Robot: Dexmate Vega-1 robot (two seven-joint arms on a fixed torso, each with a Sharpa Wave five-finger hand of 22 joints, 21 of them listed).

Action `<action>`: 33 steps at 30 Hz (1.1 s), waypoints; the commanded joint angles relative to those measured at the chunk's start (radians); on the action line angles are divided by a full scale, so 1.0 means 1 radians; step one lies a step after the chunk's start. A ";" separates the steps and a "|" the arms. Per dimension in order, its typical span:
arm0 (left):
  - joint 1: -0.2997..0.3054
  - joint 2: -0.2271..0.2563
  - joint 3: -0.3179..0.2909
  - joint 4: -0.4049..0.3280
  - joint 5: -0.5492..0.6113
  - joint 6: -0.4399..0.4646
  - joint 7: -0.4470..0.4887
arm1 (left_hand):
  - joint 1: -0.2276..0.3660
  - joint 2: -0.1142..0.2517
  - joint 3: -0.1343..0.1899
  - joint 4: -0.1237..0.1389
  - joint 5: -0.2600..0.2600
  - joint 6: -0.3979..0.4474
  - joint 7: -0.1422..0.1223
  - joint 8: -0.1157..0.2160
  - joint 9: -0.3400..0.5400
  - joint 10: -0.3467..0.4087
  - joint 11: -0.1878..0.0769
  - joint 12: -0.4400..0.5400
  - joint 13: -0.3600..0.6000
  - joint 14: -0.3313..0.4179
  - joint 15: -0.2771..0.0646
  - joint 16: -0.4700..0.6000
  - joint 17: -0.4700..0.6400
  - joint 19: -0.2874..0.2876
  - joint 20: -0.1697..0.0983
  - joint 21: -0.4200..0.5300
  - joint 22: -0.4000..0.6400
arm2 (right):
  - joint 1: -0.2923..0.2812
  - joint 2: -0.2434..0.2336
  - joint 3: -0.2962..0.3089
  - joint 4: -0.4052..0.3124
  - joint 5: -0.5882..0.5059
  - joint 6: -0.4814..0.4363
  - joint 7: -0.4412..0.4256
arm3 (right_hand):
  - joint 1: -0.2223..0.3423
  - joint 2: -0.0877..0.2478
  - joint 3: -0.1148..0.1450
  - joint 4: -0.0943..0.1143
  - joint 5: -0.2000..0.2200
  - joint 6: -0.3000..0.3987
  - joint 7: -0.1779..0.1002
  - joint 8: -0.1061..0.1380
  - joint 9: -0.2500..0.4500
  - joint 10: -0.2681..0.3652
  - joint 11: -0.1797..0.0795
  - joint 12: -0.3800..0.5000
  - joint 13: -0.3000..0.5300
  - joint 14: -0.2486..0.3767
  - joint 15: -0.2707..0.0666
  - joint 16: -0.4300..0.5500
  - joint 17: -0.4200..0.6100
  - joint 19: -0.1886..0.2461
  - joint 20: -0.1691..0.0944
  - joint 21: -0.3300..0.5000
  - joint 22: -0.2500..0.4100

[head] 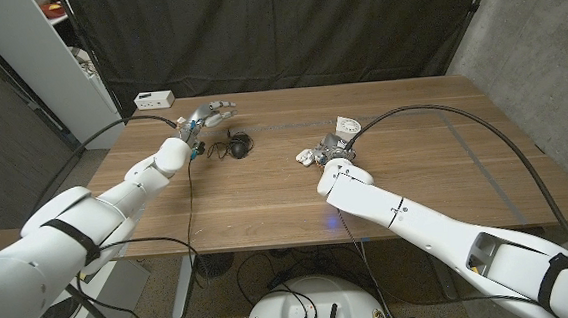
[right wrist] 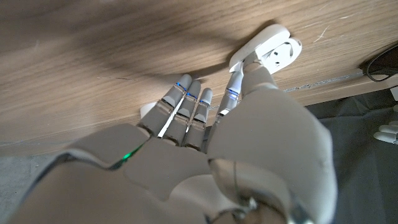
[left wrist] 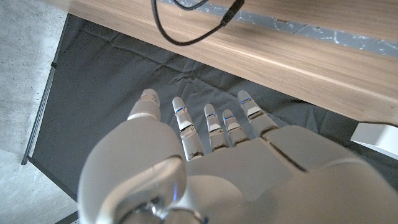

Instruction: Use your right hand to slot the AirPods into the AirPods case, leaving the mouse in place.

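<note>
The white AirPods case (head: 306,157) lies open on the wooden table (head: 434,158), its lid up and its sockets showing in the right wrist view (right wrist: 273,50). My right hand (head: 337,147) reaches down just right of the case, fingers straight and close together. One fingertip (right wrist: 244,65) touches the case's edge. A small white piece (right wrist: 147,111) peeks out beside the other fingertips; what it is stays unclear. The thumb shows, its tip at the case beside that fingertip, as in a pinch. The black mouse (head: 240,144) sits left of the case. My left hand (head: 206,115) hovers behind the mouse, fingers spread, holding nothing.
The mouse's black cable (head: 215,149) curls toward my left hand and shows in the left wrist view (left wrist: 180,31). A white power strip (head: 154,100) sits at the table's back left corner. A white round object (head: 348,126) stands just behind my right hand.
</note>
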 commanded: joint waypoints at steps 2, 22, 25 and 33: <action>-0.031 -0.024 0.030 0.064 -0.015 -0.030 -0.001 | 0.003 0.009 -0.001 -0.001 -0.001 0.003 0.001 0.003 0.002 0.004 0.000 -0.002 0.004 0.009 -0.034 -0.004 0.002 0.004 0.004 0.005 0.002 | -0.027 -0.030 0.003 -0.034 -0.037 0.071 -0.021 | 0.012 0.003 0.011 0.003 -0.002 0.020 -0.004 0.011 0.006 0.027 -0.002 0.011 0.002 0.017 -0.151 0.012 0.008 0.005 -0.009 0.008 0.003; -0.007 0.007 0.028 -0.017 -0.010 -0.006 0.000 | 0.003 0.009 -0.001 -0.002 -0.001 -0.003 0.002 0.002 0.002 0.002 0.001 -0.003 0.004 0.008 -0.032 -0.004 0.002 0.004 0.007 0.005 0.002 | 0.077 -0.139 -0.086 -0.098 -0.085 0.052 0.201 | 0.011 0.014 0.011 0.014 -0.010 0.039 0.003 0.013 0.004 0.033 -0.018 0.010 0.003 0.004 -0.160 0.014 0.016 0.005 -0.027 0.009 0.004; 0.004 0.015 0.023 -0.044 -0.008 0.008 0.005 | 0.004 0.009 -0.001 -0.002 -0.001 0.001 -0.002 0.003 0.002 0.004 -0.003 -0.002 0.004 0.009 -0.036 -0.004 0.002 0.005 0.003 0.006 0.002 | 0.119 -0.165 -0.121 -0.107 -0.094 0.040 0.268 | 0.011 0.014 0.011 0.014 -0.011 0.034 0.000 0.010 0.004 0.025 -0.021 0.007 0.004 -0.005 -0.159 0.012 0.017 0.001 -0.028 0.007 0.004; 0.042 0.046 0.000 -0.131 -0.003 0.052 0.009 | 0.004 0.007 -0.001 -0.003 -0.002 0.003 -0.004 0.004 0.002 0.006 -0.002 -0.002 0.004 0.009 -0.038 -0.004 0.002 0.006 0.003 0.006 0.002 | 0.194 -0.198 -0.176 -0.116 -0.128 0.018 0.371 | 0.009 0.014 0.009 0.017 -0.012 0.030 -0.012 0.006 0.003 0.015 -0.027 0.002 0.003 -0.023 -0.157 0.005 0.019 -0.006 -0.031 0.005 0.004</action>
